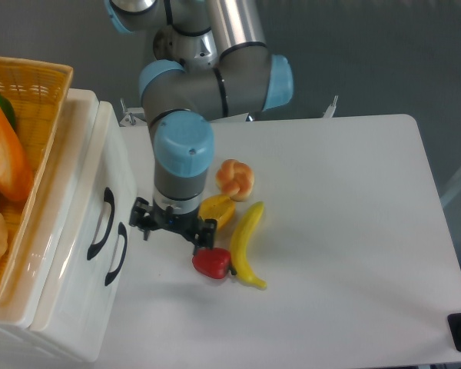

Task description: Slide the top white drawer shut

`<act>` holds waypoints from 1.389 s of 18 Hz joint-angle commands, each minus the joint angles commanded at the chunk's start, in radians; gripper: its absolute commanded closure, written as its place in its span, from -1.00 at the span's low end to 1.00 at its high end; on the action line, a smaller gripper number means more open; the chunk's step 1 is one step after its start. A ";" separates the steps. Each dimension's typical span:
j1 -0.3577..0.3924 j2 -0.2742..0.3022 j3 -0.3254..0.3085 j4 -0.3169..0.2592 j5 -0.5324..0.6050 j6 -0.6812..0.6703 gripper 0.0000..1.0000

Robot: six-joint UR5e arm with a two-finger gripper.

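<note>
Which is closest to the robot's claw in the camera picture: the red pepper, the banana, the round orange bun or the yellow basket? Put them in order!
From the gripper, nearest first:
1. Red pepper, just below its right end.
2. Banana, lying to the right, past the pepper.
3. Round orange bun, up and to the right.
4. Yellow basket, far off to the upper left, on the cabinet.

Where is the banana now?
The banana lies near the table's middle, right of the gripper, touching the red pepper, below the orange pastry.
</note>
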 joint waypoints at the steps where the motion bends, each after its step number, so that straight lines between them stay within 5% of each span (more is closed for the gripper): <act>1: 0.018 0.000 0.005 0.000 0.022 0.060 -1.00; 12: 0.330 0.110 -0.015 -0.024 0.068 0.669 -1.00; 20: 0.515 0.189 -0.023 -0.147 0.068 0.957 -1.00; 25: 0.633 0.236 -0.064 -0.167 0.063 1.194 -1.00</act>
